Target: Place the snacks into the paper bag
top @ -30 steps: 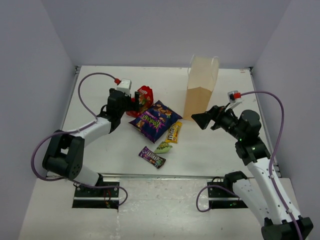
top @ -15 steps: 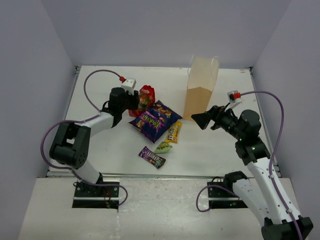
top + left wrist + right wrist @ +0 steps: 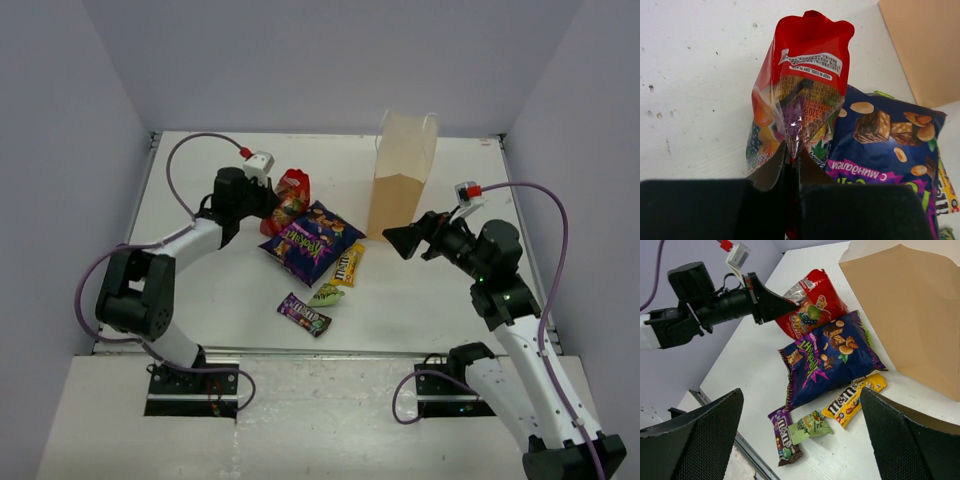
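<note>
Pinching the red crinkly bag (image 3: 805, 65), left end effector (image 3: 791, 151); overhead obscures this contact.

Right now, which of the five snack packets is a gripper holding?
The red crinkly bag. The left gripper is shut on its sealed edge; the purple chip bag, M&M's pack, green packet and candy bar lie loose on the table.

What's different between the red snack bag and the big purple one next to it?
The red crinkly bag is pinched at its edge by the left gripper; the large purple chip bag lies flat on the table with nothing gripping it. The red crinkly bag is the smaller of the two; the large purple chip bag is clearly bigger. Both are sealed snack packets, lying side by side outside the paper bag.
</note>
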You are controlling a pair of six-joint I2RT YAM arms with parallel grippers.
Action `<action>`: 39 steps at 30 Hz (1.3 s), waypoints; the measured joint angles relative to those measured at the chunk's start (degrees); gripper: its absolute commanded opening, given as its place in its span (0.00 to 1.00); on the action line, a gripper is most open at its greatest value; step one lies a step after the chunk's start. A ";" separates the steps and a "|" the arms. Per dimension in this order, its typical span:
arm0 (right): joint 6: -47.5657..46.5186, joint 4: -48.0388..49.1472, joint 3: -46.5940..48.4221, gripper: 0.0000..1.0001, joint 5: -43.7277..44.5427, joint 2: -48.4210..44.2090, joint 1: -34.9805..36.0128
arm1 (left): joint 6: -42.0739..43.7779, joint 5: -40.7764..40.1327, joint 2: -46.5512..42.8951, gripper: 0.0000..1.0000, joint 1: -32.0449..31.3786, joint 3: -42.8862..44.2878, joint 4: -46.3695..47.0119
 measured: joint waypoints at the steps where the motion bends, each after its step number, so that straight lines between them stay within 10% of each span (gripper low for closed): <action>1: 0.00 -0.07 0.00 0.99 0.07 0.00 0.00 | -0.20 -0.04 -1.75 0.00 0.02 -0.35 -1.25; 24: 2.54 -7.91 1.33 0.99 19.87 -9.05 0.00 | -11.82 2.49 -20.59 0.00 -15.69 21.66 -12.33; 39: 7.96 -12.72 2.36 0.99 35.47 -14.12 0.00 | -16.68 -7.74 -3.69 0.00 -25.75 36.59 -7.30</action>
